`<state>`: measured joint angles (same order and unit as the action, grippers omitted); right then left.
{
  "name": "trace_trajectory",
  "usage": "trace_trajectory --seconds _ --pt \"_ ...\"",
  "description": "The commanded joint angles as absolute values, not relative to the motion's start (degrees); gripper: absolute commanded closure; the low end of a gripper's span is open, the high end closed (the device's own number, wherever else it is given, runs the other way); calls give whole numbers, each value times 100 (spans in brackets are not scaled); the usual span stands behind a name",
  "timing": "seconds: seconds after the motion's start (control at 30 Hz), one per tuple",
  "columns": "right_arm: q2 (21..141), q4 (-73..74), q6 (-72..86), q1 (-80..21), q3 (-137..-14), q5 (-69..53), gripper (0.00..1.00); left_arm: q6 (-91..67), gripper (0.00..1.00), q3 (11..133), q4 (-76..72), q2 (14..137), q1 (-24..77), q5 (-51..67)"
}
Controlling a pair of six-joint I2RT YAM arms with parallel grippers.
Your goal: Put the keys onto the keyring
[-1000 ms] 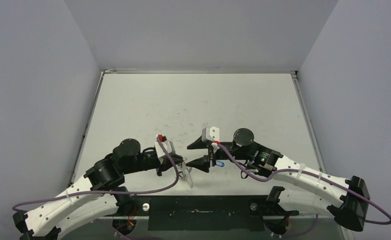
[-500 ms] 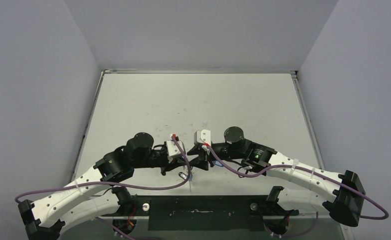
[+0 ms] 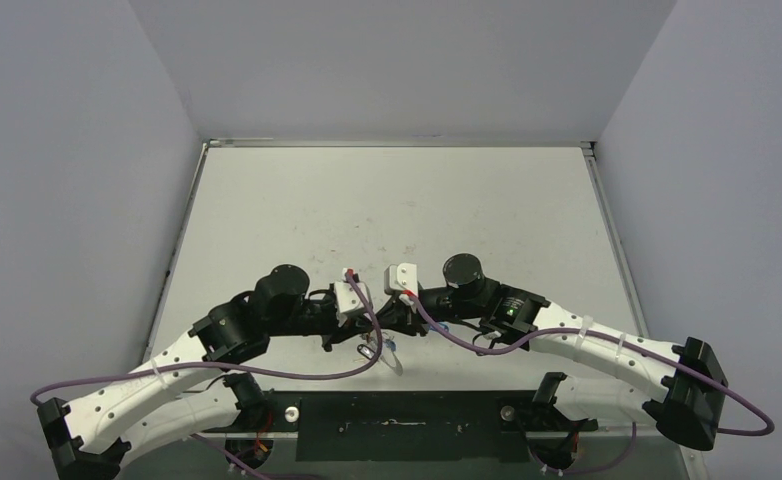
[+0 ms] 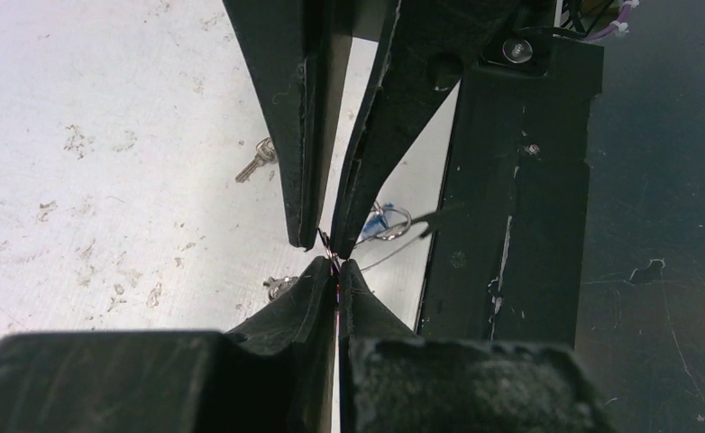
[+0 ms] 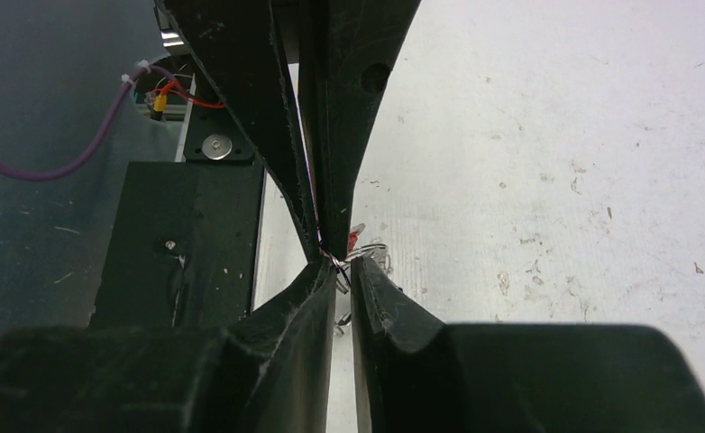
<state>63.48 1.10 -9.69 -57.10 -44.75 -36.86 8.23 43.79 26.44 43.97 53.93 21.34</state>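
My left gripper [image 4: 337,268] is shut on the thin wire of the keyring [image 4: 394,248], which hangs below the fingertips in the top view [image 3: 391,358]. My right gripper [image 5: 335,263] meets it tip to tip above the table's near edge. Its jaws are closed to a narrow slit with the keyring wire [image 5: 334,262] between them. A light blue tag [image 4: 377,219] on a small ring shows just behind the right fingers [image 4: 299,135]. A red tag [image 5: 355,238] peeks out beside the left fingers [image 5: 349,108]. A bare silver key [image 4: 253,161] lies on the table.
The black base plate [image 3: 397,425] runs along the near edge right under both grippers, also seen in the left wrist view [image 4: 511,180]. A second small metal piece [image 4: 277,287] lies on the scuffed white table [image 3: 387,210]. Grey walls enclose the table.
Both arms moved down a little. The right gripper went from wide open to a narrow slit around the keyring wire. The left gripper stayed shut.
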Motion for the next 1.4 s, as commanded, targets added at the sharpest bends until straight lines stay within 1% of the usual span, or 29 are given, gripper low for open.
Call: trace_trajectory --seconds 0.0,0.1,0.13,0.2,0.27,0.3,0.4,0.47,0.6,0.63,0.67,0.7,0.8,0.87,0.9,0.93,1.13,1.3,1.33,1.37 --pt "6376 -20 -1080 -5755 -4764 -3682 82 895 100 4685 2241 4420 5406 2398" --pt "6356 -18 -1090 -5748 -4755 -3674 68 895 100 4691 2217 4438 5405 2417" --pt "6347 -18 -1094 -5749 -4751 -3671 66 896 100 4693 2220 4451 5405 2425" --pt "6337 -18 -1107 -5748 -4746 -3674 66 896 100 4699 2213 4465 5406 2455" --pt "6352 -26 -1114 -5751 -4746 -3714 69 887 100 4699 2198 4466 5405 2474" --pt "6366 -34 -1125 -5751 -4746 -3744 73 880 100 4697 2197 4475 5405 2478" --pt "6417 -43 -1134 -5748 -4747 -3811 90 862 100 4694 2189 4470 5410 2482" --pt "6447 -31 -1149 -5751 -4746 -3838 99 848 100 4688 2182 4459 5410 2471" --pt "6493 -18 -1193 -5748 -4737 -3867 100 816 100 4659 2166 4407 5405 2461" --pt "6495 -18 -1195 -5748 -4737 -3856 98 813 100 4658 2170 4402 5405 2461" --pt "6487 -18 -1202 -5752 -4737 -3832 92 804 100 4656 2180 4393 5405 2453" --pt "6486 141 -1216 -5749 -4742 -3818 82 806 100 4658 2186 4387 5405 2452" --pt "6462 200 -1248 -5750 -4725 -3765 68 800 100 4648 2192 4373 5405 2467" --pt "6465 187 -1248 -5749 -4720 -3762 67 789 100 4633 2165 4377 5406 2475" --pt "6475 166 -1240 -5753 -4726 -3774 68 779 100 4625 2158 4381 5408 2486" --pt "6484 153 -1233 -5752 -4735 -3796 71 782 100 4619 2154 4386 5406 2498" --pt "6548 -183 -1063 -5752 -4734 -3941 100 777 100 4616 2160 4413 5410 2517" --pt "6473 -392 -989 -5742 -4598 -3914 100 757 100 4580 2244 4333 5406 2419" --pt "6443 -452 -956 -5746 -4556 -3907 100 748 99 4561 2256 4295 5405 2372" --pt "6402 -525 -915 -5736 -4504 -3903 100 729 94 4543 2258 4243 5409 2320"
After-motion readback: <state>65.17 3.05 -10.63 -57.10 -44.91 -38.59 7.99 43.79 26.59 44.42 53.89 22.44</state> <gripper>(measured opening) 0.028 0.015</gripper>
